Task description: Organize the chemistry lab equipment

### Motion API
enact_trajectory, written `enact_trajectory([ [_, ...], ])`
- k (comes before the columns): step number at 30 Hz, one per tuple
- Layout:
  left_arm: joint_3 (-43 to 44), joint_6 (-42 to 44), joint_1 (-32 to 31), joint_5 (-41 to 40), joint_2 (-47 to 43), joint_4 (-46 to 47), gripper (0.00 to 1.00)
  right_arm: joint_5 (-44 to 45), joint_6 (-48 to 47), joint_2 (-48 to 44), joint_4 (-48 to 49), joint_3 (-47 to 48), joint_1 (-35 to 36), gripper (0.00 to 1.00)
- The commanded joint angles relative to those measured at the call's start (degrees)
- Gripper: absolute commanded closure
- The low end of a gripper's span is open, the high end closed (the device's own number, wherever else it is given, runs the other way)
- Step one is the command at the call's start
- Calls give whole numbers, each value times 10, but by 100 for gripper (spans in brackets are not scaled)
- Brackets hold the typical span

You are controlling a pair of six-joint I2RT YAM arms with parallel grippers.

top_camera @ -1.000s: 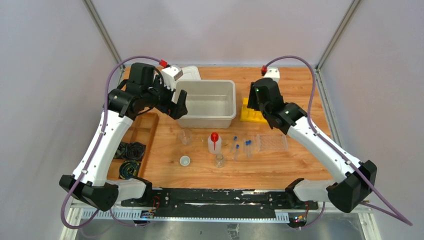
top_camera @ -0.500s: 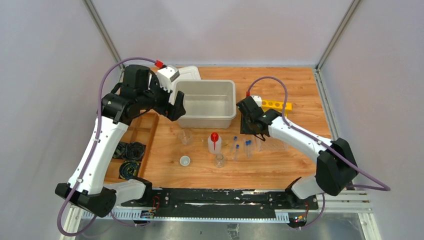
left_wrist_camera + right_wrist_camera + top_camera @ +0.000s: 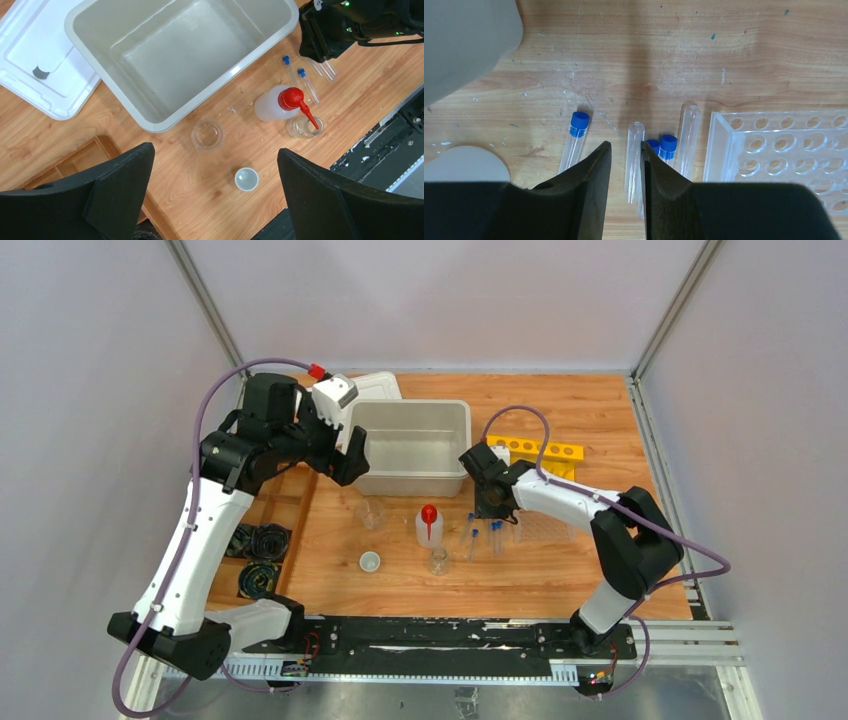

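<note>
Right wrist view: the right gripper (image 3: pixel 625 146) has its narrowed jaws on either side of a clear uncapped test tube (image 3: pixel 634 165) lying at frame centre beside blue-capped tubes (image 3: pixel 579 124); whether it grips cannot be told. Left wrist view: the left gripper (image 3: pixel 215 152) gapes wide and empty along the lower edge, and the white red-nozzled squeeze bottle (image 3: pixel 272 104) lies centre right.

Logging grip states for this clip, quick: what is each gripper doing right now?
Left gripper: wide open, empty.
Right gripper: narrowly open, straddling a lying uncapped tube, not clamped on it.
</note>
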Motion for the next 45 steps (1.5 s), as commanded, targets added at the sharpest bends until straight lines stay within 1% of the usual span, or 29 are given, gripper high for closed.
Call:
enact_trajectory([
  [1,-5,11,3,6,-14,-2,0,0,14,10,7,0,8,68],
  [17,1,7,2,10,-10,-2,0,-6,31,23,16,-26,9,69],
  [27,6,10,2,20,-15,-2,0,-10,34,45,26,-28,11,72],
  [30,8,8,2,23,-16,-2,0,-9,33,51,26,-23,10,76],
  [33,8,6,2,27,-16,-2,0,-5,32,46,17,-16,11,91],
  [35,8,6,2,30,-15,-2,0,-2,33,25,7,-13,10,99],
  [36,9,5,2,32,-14,-2,0,1,33,10,1,-12,10,100],
  [42,15,-7,2,29,-7,-1,0,13,36,-133,-28,-3,16,100],
  [45,26,-12,2,20,0,-2,0,12,37,-198,-25,16,30,100],
])
